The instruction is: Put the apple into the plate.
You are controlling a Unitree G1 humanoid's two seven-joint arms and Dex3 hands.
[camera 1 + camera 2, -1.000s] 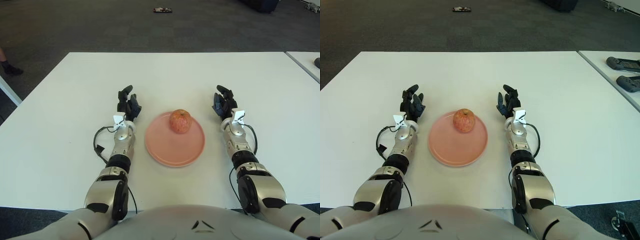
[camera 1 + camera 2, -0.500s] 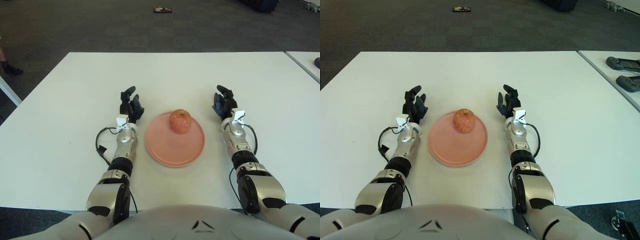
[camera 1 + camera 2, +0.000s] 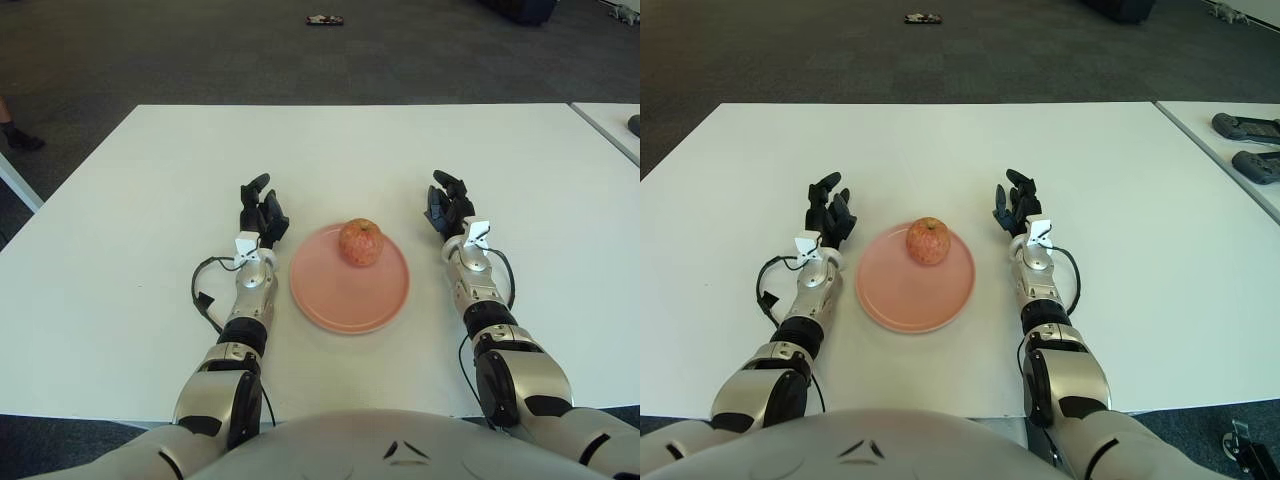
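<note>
A red-orange apple (image 3: pixel 360 242) sits upright on the far part of a pink plate (image 3: pixel 348 290) in the middle of the white table. My left hand (image 3: pixel 260 209) shows just left of the plate, fingers spread and holding nothing. To the right of the plate my right hand (image 3: pixel 447 206) is also open and apart from it. Neither hand touches the apple or the plate.
The white table (image 3: pixel 330 150) stretches wide beyond the plate. A second table's corner with dark devices (image 3: pixel 1247 145) shows at the far right. A small dark object (image 3: pixel 325 19) lies on the floor beyond.
My left hand and forearm have shifted slightly right, closer to the plate. The apple, plate and right hand have not moved.
</note>
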